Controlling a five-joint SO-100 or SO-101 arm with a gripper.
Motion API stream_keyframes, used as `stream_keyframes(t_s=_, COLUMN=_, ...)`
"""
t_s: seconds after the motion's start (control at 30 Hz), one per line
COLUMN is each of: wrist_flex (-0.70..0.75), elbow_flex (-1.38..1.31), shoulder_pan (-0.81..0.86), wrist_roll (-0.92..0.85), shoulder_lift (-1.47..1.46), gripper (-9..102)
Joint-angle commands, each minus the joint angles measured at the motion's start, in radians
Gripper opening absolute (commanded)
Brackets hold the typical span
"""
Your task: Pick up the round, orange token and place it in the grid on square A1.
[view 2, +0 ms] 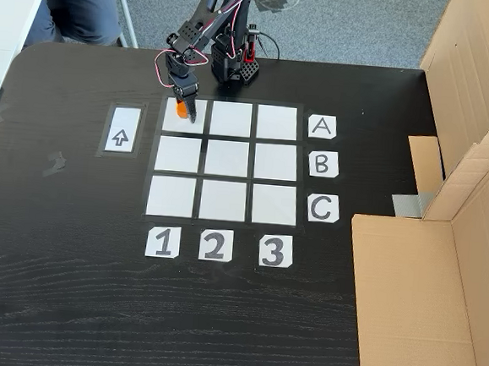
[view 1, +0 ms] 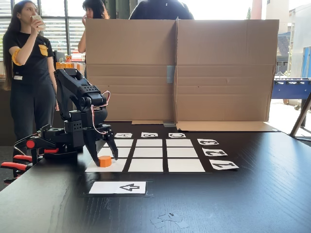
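Observation:
The orange token (view 1: 105, 161) stands upright on square A1 (view 1: 117, 167), the corner cell of the grid (view 1: 148, 152) nearest the arm. My gripper (view 1: 105, 158) points down over the token, one black finger on each side and a little room around it; it looks open. From above, the token (view 2: 180, 108) shows as an orange spot between the fingers of the gripper (view 2: 183, 109), on the arm-side part of square A1 (view 2: 185, 122) in the grid (view 2: 226, 158), in line with the A card (view 2: 322, 126) and the 1 card (view 2: 162, 242).
A white arrow card (view 2: 122, 128) lies beside the grid. A tall cardboard wall (view 1: 194, 68) stands along the far table edge, with people standing behind it. Cardboard sheets (view 2: 421, 307) cover the table corner. Red clamps (view 1: 19, 165) hold the arm's base.

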Motion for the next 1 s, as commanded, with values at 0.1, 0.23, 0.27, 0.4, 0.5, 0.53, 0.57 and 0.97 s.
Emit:
stream_keyframes(t_s=0.1, wrist_flex=-0.011, elbow_flex=-0.08, shoulder_pan=0.066, wrist_roll=0.002, shoulder_lift=0.057, gripper=39)
stream_keyframes(t_s=0.23, wrist_flex=-0.009, elbow_flex=-0.141, shoulder_pan=0.114, wrist_roll=0.003, shoulder_lift=0.12, gripper=39)
stream_keyframes(t_s=0.27, wrist_flex=-0.009, elbow_flex=-0.153, shoulder_pan=0.126, wrist_roll=0.003, shoulder_lift=0.138, gripper=39)
stream_keyframes(t_s=0.4, wrist_flex=-0.002, elbow_flex=-0.195, shoulder_pan=0.172, wrist_roll=0.002, shoulder_lift=0.215, gripper=36)
stream_keyframes(t_s=0.5, wrist_flex=0.002, elbow_flex=-0.213, shoulder_pan=0.206, wrist_roll=0.002, shoulder_lift=0.282, gripper=33)
stream_keyframes(t_s=0.53, wrist_flex=0.003, elbow_flex=-0.215, shoulder_pan=0.218, wrist_roll=0.002, shoulder_lift=0.307, gripper=32)
stream_keyframes(t_s=0.57, wrist_flex=0.003, elbow_flex=-0.216, shoulder_pan=0.232, wrist_roll=0.002, shoulder_lift=0.331, gripper=31)
stream_keyframes(t_s=0.97, wrist_flex=0.161, elbow_flex=-0.206, shoulder_pan=0.417, wrist_roll=-0.087, shoulder_lift=0.6, gripper=25)
